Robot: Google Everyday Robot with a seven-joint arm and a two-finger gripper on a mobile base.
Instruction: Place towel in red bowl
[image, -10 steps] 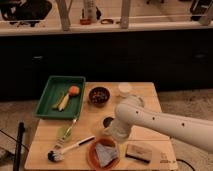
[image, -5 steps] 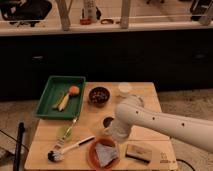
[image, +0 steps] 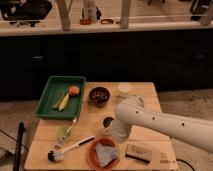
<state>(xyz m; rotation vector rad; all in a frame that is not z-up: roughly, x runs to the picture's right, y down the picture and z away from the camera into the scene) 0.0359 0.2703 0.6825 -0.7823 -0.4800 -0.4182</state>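
A red bowl (image: pixel 91 154) sits at the front middle of the wooden table (image: pixel 45 135). A crumpled grey towel (image: pixel 105 152) lies inside it. My gripper (image: pixel 114 134) is at the end of the white arm (image: pixel 160 122), just above and behind the bowl's rim, close to the towel. The arm's wrist hides most of the gripper.
A green tray (image: pixel 47 97) holding an orange piece and a yellowish item stands at back left. A dark bowl (image: pixel 99 95) and a small white cup (image: pixel 124 89) stand at the back. A dish brush (image: pixel 65 150), a green utensil (image: pixel 66 131) and a sponge block (image: pixel 139 152) lie at front.
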